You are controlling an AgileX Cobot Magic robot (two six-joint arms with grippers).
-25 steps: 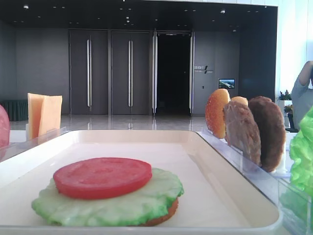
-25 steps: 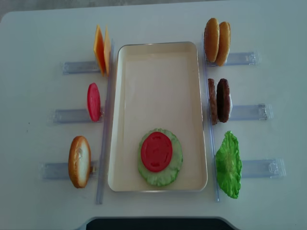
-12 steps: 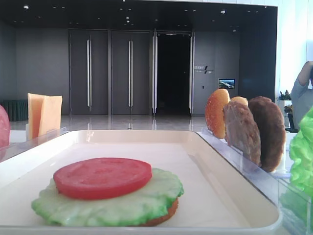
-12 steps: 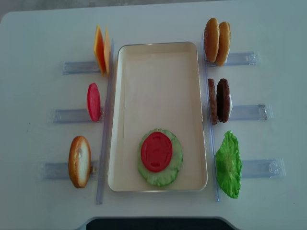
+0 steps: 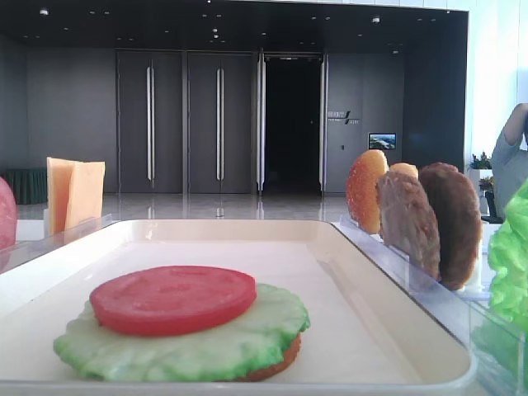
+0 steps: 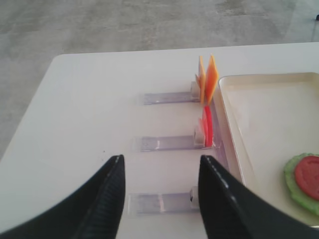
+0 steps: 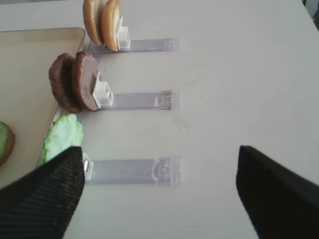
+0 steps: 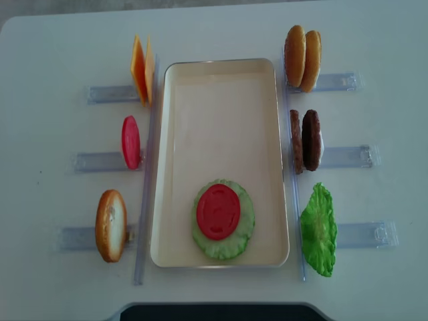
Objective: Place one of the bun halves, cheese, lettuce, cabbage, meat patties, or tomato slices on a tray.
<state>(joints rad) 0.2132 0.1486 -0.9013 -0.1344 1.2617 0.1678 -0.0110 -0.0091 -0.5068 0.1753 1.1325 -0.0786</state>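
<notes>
The cream tray holds one stack near its front end: a tomato slice on green lettuce over a bun half. Left of the tray stand cheese, another tomato slice and a bun half. On the right stand two bun halves, two meat patties and a lettuce leaf. My left gripper hangs open and empty short of the left holders. My right gripper is open wide and empty short of the lettuce holder. Neither gripper shows in the overhead view.
Clear plastic holders run outward from both long sides of the tray on the white table. A dark base sits at the table's near edge. A person shows at the far right of the low view.
</notes>
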